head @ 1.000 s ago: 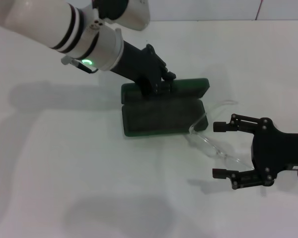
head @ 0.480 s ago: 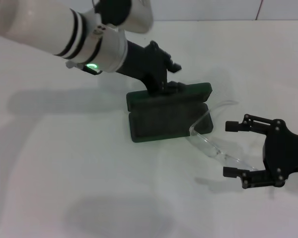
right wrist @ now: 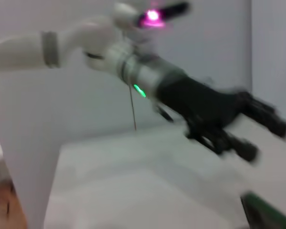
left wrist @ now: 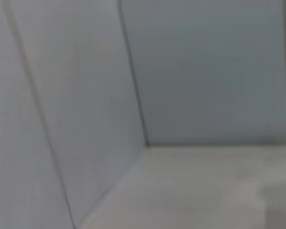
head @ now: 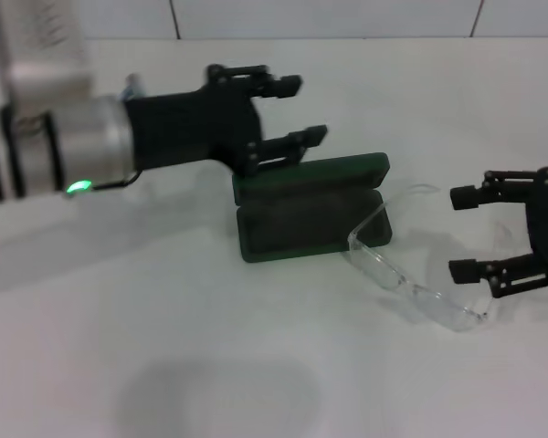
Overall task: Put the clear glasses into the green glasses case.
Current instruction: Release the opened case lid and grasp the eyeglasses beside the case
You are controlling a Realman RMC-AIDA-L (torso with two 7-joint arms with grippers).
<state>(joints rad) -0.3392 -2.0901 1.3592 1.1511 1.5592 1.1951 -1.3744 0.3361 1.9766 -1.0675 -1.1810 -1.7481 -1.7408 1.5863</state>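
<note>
Looking down, I see the green glasses case lying open, the clear glasses just beside it. Both claws gape empty: left gripper above the case, right gripper by the glasses (my pick). Next: a careful frame grasp.

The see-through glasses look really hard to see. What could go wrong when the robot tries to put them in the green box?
The clear glasses are thin and lie flat on the table beside the green glasses case, so the open right gripper might slip off them. One arm leans against the case, so grabbing could nudge it. The open left gripper hovers over the lid and might bump it.
</note>
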